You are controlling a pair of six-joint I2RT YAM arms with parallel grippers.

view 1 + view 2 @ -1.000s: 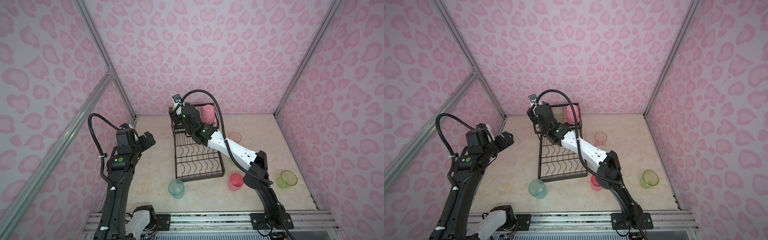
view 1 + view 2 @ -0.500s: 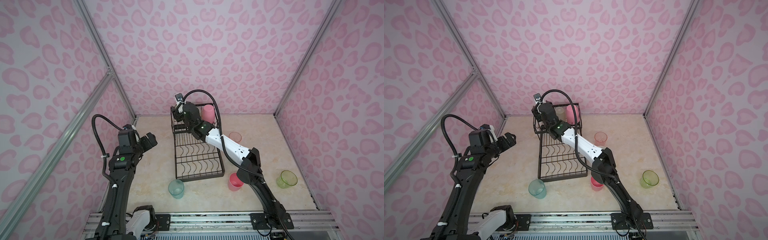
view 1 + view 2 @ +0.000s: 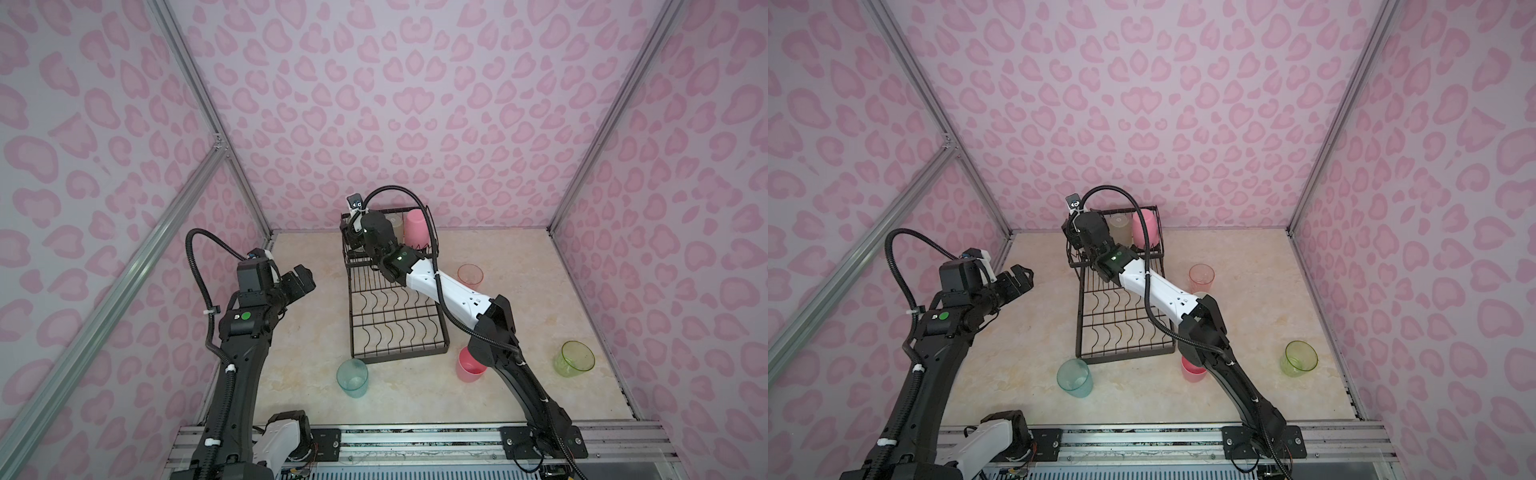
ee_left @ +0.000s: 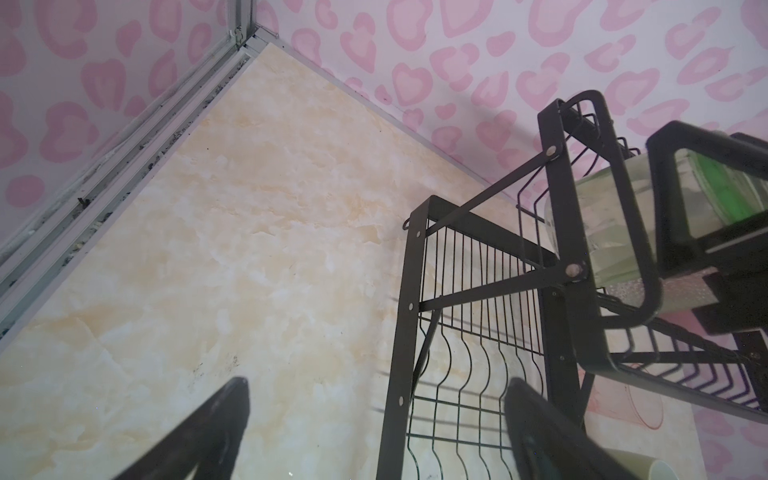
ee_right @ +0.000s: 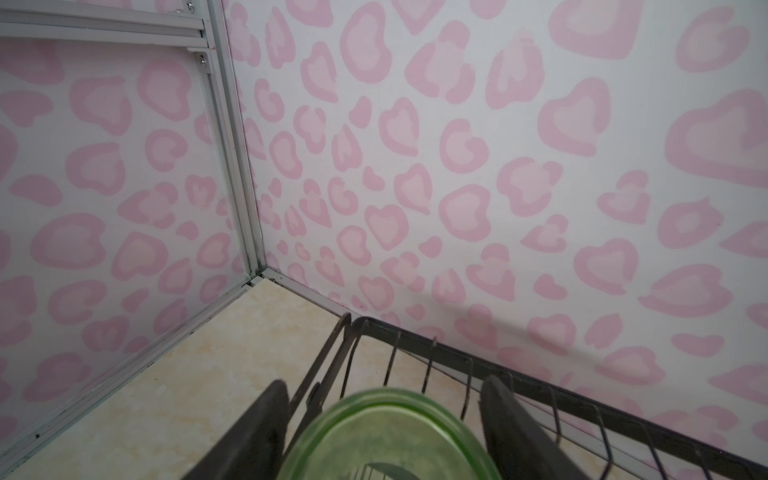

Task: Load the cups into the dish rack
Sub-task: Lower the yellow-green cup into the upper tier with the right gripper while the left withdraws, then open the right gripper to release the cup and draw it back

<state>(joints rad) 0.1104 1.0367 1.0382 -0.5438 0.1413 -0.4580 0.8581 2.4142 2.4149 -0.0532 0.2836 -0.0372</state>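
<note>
Your right hand [image 5: 384, 386] has reached deeper into the dish rack [image 3: 399, 355], up in its raised basket. Its fingers are now spread, slack either side of the green cup [image 5: 386, 440] between them. Left hand [image 3: 297, 279] spread, empty, well off. Cup looks light, stiff, slick: grip across its wall. Worktop [image 3: 307, 353] smooth; back wall [image 5: 498, 208] close beyond the fingers.

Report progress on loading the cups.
Done: an inverted pink cup and a frosted cup stand in the dish rack's raised basket. In hand: a yellow-green cup sits within the right end effector at that basket; grip or release unclear. Left: teal cup, second pink cup, green cup, orange-pink cup on the table, plus a pale cup near the rack. Left end effector open, empty.
</note>
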